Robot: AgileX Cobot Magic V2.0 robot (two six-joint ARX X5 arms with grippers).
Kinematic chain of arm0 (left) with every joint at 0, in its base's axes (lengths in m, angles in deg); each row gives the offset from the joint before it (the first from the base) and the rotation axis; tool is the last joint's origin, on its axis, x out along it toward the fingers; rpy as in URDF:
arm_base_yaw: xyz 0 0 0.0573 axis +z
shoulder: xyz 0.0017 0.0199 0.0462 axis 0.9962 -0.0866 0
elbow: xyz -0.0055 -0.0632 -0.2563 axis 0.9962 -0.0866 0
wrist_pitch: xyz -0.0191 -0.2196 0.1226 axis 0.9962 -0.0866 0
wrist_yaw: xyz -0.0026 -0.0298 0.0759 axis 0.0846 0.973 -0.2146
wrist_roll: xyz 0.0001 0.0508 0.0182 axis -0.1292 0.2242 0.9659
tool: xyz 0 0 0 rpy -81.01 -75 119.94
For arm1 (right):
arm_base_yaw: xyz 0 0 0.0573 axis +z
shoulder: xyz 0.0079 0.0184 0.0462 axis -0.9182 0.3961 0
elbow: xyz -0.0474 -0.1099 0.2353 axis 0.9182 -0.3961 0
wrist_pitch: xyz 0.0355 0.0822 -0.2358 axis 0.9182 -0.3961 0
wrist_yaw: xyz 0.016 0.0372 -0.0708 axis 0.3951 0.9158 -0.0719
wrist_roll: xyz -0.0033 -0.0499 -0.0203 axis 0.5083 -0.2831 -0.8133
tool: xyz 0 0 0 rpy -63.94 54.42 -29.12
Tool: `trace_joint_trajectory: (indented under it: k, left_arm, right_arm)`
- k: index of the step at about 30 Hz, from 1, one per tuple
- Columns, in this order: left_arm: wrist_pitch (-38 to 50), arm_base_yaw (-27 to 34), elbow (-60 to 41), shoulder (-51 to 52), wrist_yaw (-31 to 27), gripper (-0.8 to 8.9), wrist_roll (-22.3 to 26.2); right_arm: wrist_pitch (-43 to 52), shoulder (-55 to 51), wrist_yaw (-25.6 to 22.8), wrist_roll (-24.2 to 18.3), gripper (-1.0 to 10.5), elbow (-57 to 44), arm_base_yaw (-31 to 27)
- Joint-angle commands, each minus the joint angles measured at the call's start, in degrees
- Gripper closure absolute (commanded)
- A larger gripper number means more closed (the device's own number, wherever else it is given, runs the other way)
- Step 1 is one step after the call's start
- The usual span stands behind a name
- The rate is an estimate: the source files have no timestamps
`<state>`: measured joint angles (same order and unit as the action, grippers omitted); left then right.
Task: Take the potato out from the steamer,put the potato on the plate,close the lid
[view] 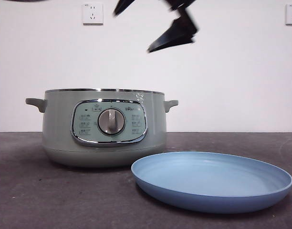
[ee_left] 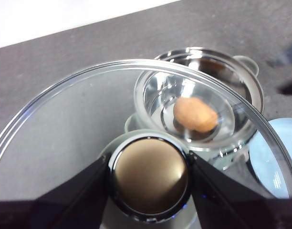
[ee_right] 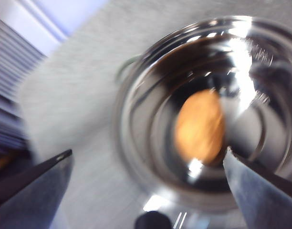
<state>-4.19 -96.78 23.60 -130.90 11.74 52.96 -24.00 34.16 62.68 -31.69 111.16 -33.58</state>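
With the glass lid (ee_left: 88, 129) off and the left tool (ee_left: 148, 177) pinching its knob, the right tool (ee_right: 148, 164), spread wide, is hovering over the potato (ee_right: 199, 126) lying in the steamer (view: 104, 128); the blue plate (view: 212, 180) is waiting empty.

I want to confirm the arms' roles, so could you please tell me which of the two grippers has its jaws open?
The right gripper: its jaws stand wide apart above the potato in the steamer. The left gripper is shut on the lid knob.
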Motion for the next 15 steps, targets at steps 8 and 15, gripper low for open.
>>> trace_joint_trajectory:
  k: [8, 15]
  left_arm:
    - [-1.8, 0.2, 1.0, 8.1, -0.2, 8.22, -2.0]
    - [-3.6, 0.2, 1.0, 9.3, -0.2, 8.22, -2.3]
  right_arm:
    - [-2.6, 19.2, -13.9, -7.1, 2.9, 17.4, 5.6]
    - [-1.5, 24.7, -19.0, -9.0, 2.9, 17.7, 7.3]
